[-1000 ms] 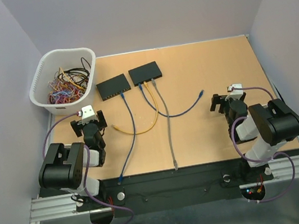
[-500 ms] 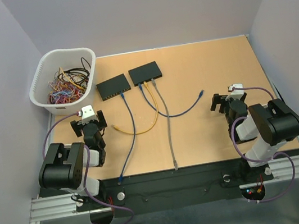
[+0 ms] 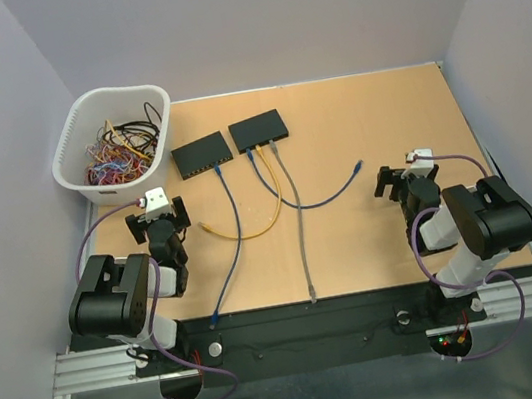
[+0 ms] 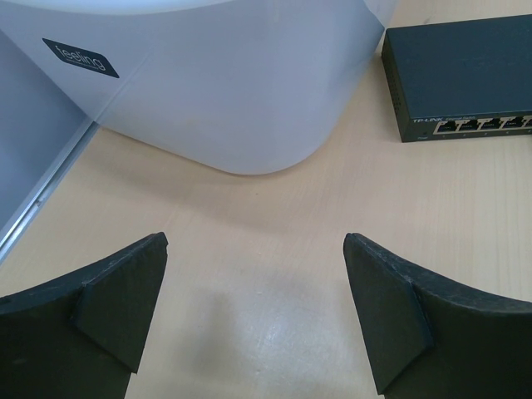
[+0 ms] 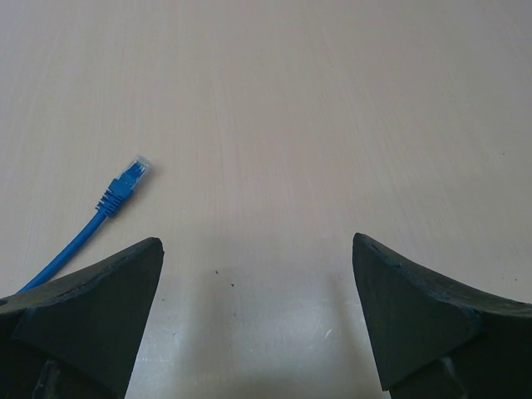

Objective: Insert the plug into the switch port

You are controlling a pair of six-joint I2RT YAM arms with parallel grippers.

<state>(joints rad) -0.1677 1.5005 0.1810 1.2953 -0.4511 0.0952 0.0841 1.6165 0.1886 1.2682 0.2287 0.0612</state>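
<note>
On the tan table (image 3: 382, 100), the blue plug (image 3: 357, 163) lies flat with nothing holding it. It is the loose end of a blue cable (image 3: 319, 201). The cable bends back to the right network switch (image 3: 258, 130), which sits at about 10 o'clock from the plug. In the right wrist view the plug (image 5: 133, 170) lies at 10 o'clock from the gap between the fingers, with its tip pointing away.

The right gripper (image 3: 407, 180) is near the plug, at about 4 o'clock from it, and does not touch it. Its jaws are spread wide and hold nothing.

A yellow cable (image 3: 262, 227) and a grey cable (image 3: 304, 244) also come out of the right switch. The left network switch (image 3: 202, 154) is just beside it, at 8 o'clock, with a second blue cable (image 3: 230, 251) running toward the near edge.

The left gripper (image 3: 157, 220) is well apart from the plug, at 9 o'clock. Its jaws are wide too, with nothing between them. A white basket (image 3: 69, 139) full of tangled wires (image 3: 121, 146) sits at 11 o'clock from it. In the left wrist view the basket wall (image 4: 233, 91) is close ahead.
</note>
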